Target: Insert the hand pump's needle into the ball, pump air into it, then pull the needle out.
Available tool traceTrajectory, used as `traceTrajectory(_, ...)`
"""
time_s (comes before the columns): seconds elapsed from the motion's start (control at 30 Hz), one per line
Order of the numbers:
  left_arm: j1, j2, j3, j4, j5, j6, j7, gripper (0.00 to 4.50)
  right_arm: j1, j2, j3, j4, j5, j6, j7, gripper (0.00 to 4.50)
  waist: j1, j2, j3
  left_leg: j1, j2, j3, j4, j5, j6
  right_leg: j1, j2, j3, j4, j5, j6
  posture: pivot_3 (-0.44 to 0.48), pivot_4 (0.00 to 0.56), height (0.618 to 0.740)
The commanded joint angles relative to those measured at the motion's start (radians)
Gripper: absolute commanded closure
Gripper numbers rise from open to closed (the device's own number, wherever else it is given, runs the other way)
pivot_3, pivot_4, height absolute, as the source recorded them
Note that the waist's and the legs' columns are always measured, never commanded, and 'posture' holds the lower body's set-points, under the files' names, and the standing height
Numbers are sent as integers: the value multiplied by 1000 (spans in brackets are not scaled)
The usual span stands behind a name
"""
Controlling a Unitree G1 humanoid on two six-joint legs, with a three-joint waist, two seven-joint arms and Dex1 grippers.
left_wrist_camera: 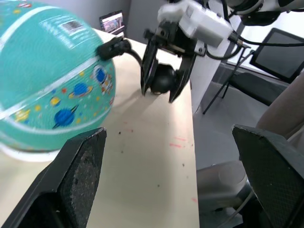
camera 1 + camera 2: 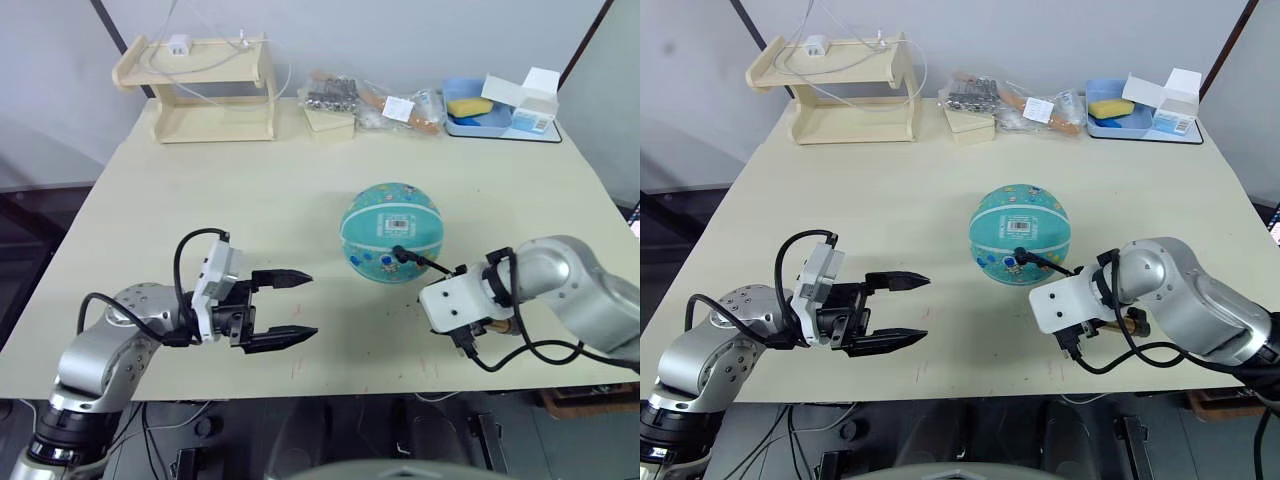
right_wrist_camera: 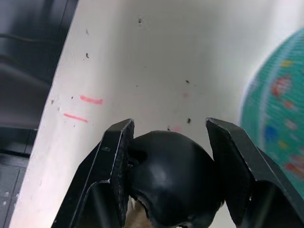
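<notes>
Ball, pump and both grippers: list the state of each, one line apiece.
ball: round, resting on the table, hose fitting plugged into its side.
hand pump: black end cap clamped between the right gripper's fingers, hose running to the ball.
right gripper: shut on the pump, beside the ball.
left gripper: open, empty, apart from the ball.

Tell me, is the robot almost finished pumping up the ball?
Partly. The ball already looks round, and the hose's black fitting sits against its side, so the needle seems to be in. The right gripper is shut on the hand pump's black end. The left gripper is open, holding nothing. Pulling the needle out is left.
</notes>
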Motion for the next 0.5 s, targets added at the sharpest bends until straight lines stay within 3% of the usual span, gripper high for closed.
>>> traceTrajectory(0.03,-2,4,1,-56,-2,-4,16,0,39,41,61,130,-95,-51,3,2581,9,0,0,0,-1,-1,0,0,-1,0,0,2,0,0,0,0,150,740)
traceTrajectory(0.17,-41,8,0,-111,-37,54,70,0,70,103,40,203,-96,-94,-6,2581,17,0,0,-2,-5,-5,1,2,-2,0,0,7,2,-1,1,0,150,740)
traceTrajectory(0.2,-51,12,6,-122,-50,70,81,0,81,109,26,210,-92,-102,-6,1598,15,0,0,-1,-6,-4,1,2,-2,0,0,9,3,-1,2,0,150,740)
traceTrajectory(0.23,-63,19,15,-135,-68,91,92,0,100,116,-6,204,-76,-107,-19,1387,15,0,0,-1,-6,-4,1,2,-2,0,0,9,4,-1,2,0,150,740)
traceTrajectory(0.27,-70,26,27,-147,-86,109,99,0,116,122,-36,192,-63,-105,-34,765,13,0,0,-1,-6,-4,1,2,-2,0,0,9,5,-1,2,0,150,740)
traceTrajectory(0.33,-77,42,49,-163,-119,135,109,0,146,123,-88,154,-31,-101,-45,27,6,0,0,0,-6,-4,1,2,-2,-1,0,10,6,-2,3,0,150,740)
traceTrajectory(0.5,-88,86,101,-158,-169,164,96,0,278,153,-282,-39,154,14,-81,27,-7,0,0,1,-6,-6,1,2,-3,-1,0,10,8,-2,3,0,150,740)
